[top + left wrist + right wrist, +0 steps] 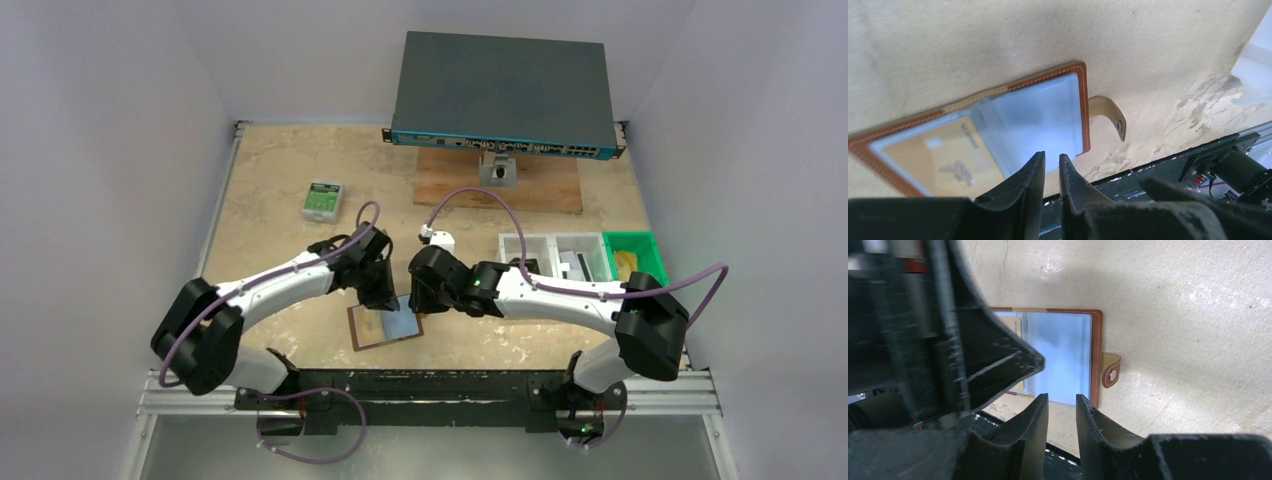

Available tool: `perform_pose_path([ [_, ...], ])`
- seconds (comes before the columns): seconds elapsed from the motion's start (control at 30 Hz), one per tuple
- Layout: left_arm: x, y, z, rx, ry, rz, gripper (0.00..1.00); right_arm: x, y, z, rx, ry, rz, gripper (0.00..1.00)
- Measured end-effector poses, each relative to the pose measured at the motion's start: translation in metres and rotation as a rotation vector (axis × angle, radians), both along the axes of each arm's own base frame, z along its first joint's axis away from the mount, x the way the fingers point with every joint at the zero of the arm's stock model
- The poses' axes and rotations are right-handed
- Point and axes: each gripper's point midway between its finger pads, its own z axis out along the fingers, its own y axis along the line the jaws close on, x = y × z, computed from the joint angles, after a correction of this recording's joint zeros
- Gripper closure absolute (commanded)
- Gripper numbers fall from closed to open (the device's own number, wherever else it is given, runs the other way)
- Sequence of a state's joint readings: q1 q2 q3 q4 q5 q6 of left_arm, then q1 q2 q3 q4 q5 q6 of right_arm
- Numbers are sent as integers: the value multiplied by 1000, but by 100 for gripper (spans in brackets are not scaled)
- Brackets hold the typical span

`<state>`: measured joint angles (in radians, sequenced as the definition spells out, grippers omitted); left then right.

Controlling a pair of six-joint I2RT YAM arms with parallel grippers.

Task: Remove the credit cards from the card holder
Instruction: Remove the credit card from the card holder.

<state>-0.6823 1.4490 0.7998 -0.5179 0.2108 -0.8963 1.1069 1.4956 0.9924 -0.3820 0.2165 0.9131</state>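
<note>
The brown leather card holder (385, 326) lies open and flat near the table's front edge. In the left wrist view its grey-blue pocket (1040, 120) is on the right, a yellow card (943, 160) sits in the left pocket, and the snap tab (1108, 114) sticks out to the right. My left gripper (1051, 155) hovers over the holder's far edge, with its jaws almost together and nothing between them. My right gripper (1062, 396) hovers at the holder's (1063, 355) right half, jaws a little apart and empty. The two grippers (385, 290) (420, 290) are close together.
A small green-and-white box (323, 200) lies at the back left. A network switch (503, 92) stands on a wooden board (545, 185) at the back. White bins (555, 255) and a green bin (635, 255) are at the right. The black front rail (1158, 172) runs just past the holder.
</note>
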Motion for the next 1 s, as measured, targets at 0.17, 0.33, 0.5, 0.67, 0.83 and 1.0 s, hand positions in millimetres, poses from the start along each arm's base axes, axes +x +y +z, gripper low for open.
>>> perform_pose_path([
  [0.17, 3, 22, 32, 35, -101, 47, 78, -1, 1, -1, 2, 5, 5, 74],
  [0.33, 3, 56, 37, 84, -133, 137, 79, -2, 4, -6, 0, 18, 15, 74],
  [0.5, -11, 92, 12, 164, -73, 200, 83, -3, 8, -18, -15, 35, 25, 74],
  [0.67, -23, 103, -4, 202, -25, 204, 88, -5, 12, -22, -10, 48, 37, 75],
  [0.83, -28, 106, -19, 221, 7, 209, 90, -5, 14, -23, -6, 51, 43, 75],
  [1.0, -33, 106, -31, 233, 40, 204, 93, -7, 16, -22, 3, 59, 52, 75],
])
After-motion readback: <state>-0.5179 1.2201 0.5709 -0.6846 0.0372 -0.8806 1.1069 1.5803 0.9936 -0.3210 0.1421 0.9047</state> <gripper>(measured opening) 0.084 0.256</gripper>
